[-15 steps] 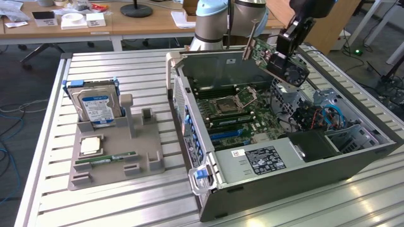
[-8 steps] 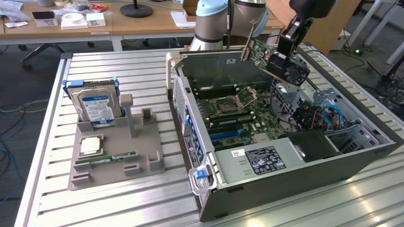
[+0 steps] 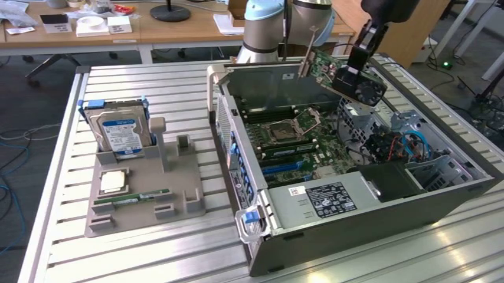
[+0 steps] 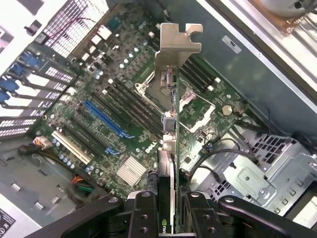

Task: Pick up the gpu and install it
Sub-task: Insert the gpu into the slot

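My wrist view cuts off the gpu [image 4: 170,131] where the gripper [image 4: 167,203] clamps it. I can't read the power supply label [image 3: 331,198].

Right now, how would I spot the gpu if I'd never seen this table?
Find the big grey open computer case on the slatted table. Above its green motherboard the robot's hand holds the gpu in the air. It's the only card up off everything, tilted, with a black fan and a silver bracket.

The gpu [image 4: 167,163] has a dull-silver metal bracket [image 4: 174,47]; the case [image 3: 354,230] is matt grey metal, the table [image 3: 157,88] ribbed brushed aluminium, the holder [image 3: 169,188] matt grey plastic
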### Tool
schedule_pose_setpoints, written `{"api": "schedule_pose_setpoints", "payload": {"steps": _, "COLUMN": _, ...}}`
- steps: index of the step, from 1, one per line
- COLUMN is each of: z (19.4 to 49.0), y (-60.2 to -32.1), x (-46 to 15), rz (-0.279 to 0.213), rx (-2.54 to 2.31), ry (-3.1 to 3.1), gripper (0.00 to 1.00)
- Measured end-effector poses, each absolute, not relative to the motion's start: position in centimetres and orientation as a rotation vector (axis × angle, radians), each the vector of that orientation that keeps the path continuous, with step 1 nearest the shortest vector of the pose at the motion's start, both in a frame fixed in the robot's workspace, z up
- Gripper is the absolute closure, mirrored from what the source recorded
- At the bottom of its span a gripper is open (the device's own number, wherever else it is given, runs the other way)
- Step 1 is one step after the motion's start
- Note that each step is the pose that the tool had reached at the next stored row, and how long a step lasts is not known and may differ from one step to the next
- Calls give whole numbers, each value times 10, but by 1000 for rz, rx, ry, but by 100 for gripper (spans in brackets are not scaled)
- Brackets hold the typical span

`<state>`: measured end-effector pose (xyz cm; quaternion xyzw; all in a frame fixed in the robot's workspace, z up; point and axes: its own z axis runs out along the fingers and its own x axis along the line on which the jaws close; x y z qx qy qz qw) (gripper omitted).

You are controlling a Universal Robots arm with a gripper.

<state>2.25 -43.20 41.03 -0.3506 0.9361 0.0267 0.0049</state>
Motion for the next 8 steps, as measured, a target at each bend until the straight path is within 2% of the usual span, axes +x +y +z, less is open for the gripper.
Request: {"api": "schedule_pose_setpoints", "payload": {"steps": 8, "z": 410, "y": -432, "x": 23, "rz": 84, "rx": -1226, "ry": 2883, "gripper": 74}}
